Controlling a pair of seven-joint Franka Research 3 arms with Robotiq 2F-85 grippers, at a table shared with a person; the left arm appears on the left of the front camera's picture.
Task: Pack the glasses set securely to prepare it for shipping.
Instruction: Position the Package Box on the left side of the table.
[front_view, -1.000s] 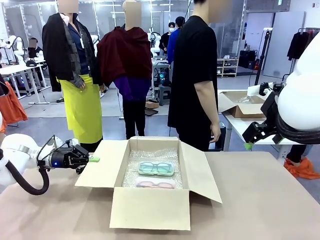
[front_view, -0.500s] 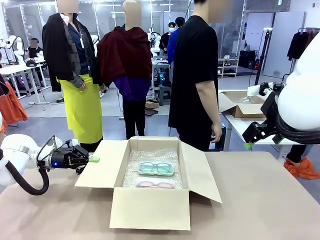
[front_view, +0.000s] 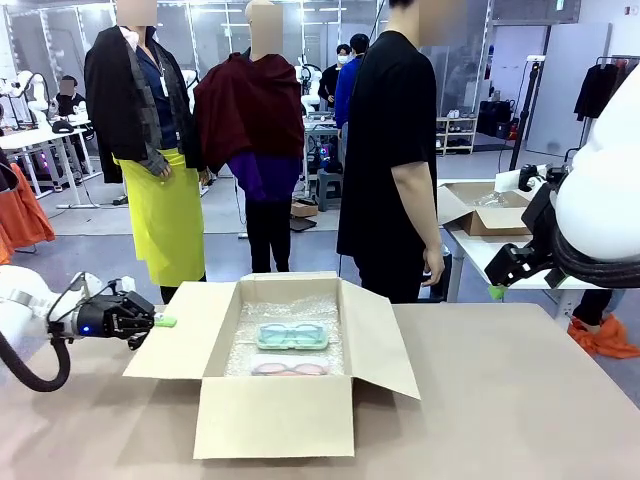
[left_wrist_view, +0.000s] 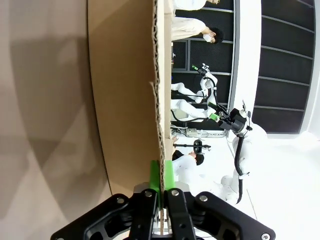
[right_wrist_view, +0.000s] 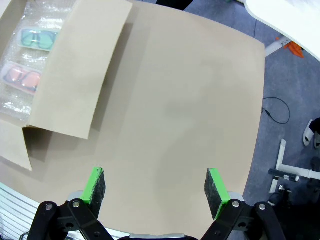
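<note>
The box (front_view: 275, 385) sits further toward the robot's left than a second ago, and the left gripper (front_view: 158, 321) has drawn back the same way with it, toward the left edge of the front view. That gripper is clamped tight on the outer edge of the box's left flap (front_view: 180, 345); the left wrist view shows the green pads (left_wrist_view: 155, 181) pinching the corrugated edge of the flap (left_wrist_view: 130, 100) between them.

Inside the box, on bubble wrap (front_view: 285, 320), lie the two packs of the glasses set. The mint pack (front_view: 291, 336) lies farther from the robot and the pink pack (front_view: 289, 369) nearer, just behind the front wall. They have kept their places in the box and moved along with it. The right wrist view looks down on the mint pack (right_wrist_view: 38, 38) and pink pack (right_wrist_view: 21, 77) side by side in the box's corner.

The right gripper (right_wrist_view: 156, 187) hangs with its jaws spread wide over bare table (right_wrist_view: 190, 115), holding nothing, and the right arm is unchanged. A person (front_view: 395, 150) stands at the far side, hand hanging by the thigh, as before.
</note>
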